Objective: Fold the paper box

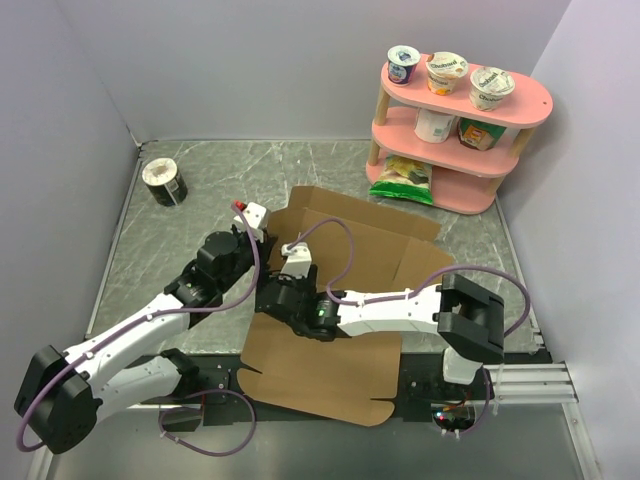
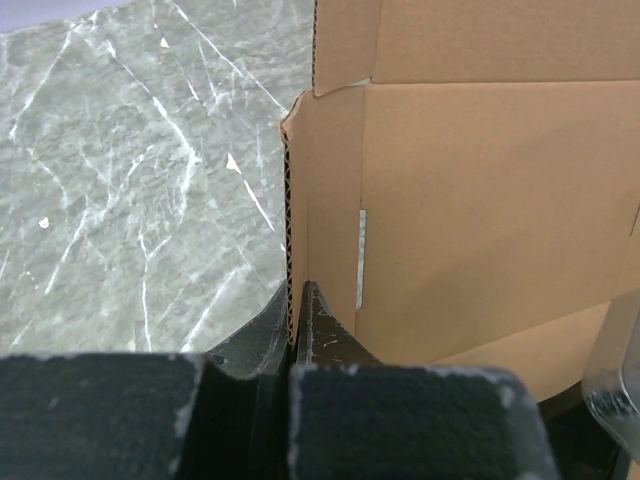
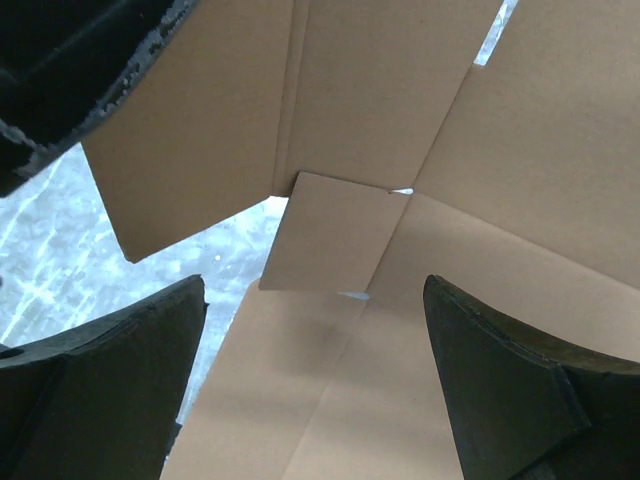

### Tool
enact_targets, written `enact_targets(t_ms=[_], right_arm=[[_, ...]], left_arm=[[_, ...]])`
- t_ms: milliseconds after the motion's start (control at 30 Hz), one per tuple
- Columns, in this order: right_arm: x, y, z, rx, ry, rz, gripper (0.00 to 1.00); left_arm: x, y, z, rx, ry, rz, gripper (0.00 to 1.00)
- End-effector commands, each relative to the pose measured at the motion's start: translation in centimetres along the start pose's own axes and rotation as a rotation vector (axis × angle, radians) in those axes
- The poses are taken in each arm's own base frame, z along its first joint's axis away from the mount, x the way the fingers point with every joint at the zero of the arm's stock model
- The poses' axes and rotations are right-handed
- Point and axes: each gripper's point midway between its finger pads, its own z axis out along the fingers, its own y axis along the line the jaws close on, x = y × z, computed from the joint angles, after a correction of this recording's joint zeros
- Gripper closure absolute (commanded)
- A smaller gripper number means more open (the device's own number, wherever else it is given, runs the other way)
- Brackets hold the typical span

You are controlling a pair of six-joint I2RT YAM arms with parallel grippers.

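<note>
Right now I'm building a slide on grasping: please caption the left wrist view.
Left end effector pinches the corrugated edge of the paper box over the marbled table.

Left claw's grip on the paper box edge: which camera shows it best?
Left wrist: the left claw is shut on the paper box edge, seen close up. Top external shows that claw at the box's left side, but the pinch is too small to see. Right wrist shows flaps, not the pinch.

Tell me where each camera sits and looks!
Top: high behind the robot, looking down at the table and paper box; left arm and right arm show.
Left wrist: on its arm, facing the box's edge pinched in the shut left tool.
Right wrist: on its arm, facing cardboard flaps, framed by the open right tool.
Shared: all see the box.
</note>
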Motion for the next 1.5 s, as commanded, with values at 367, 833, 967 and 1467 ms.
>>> enact_targets(t_ms=[367, 833, 967, 1467], right_arm=[[-0.2, -2.2, 3.5, 0.138, -0.066, 0.087, 0.16], [0.7, -5.5, 1.7, 0.1, -0.051, 0.147, 0.45], [0.7, -6.5, 1.6, 0.078, -0.05, 0.173, 0.52], [0.8, -7.7, 1.9, -0.06, -0.036, 0.178, 0.52]], left_arm=[[-3.3, -0.8, -0.4, 0.006, -0.094, -0.019, 0.99], [-2.6, -0.3, 0.0, -0.02, -0.077, 0.002, 0.99], [-2.4, -0.5, 0.0, -0.006, -0.08, 0.009, 0.99], [-0.4, -2.6, -0.4, 0.009, -0.101, 0.105, 0.99]])
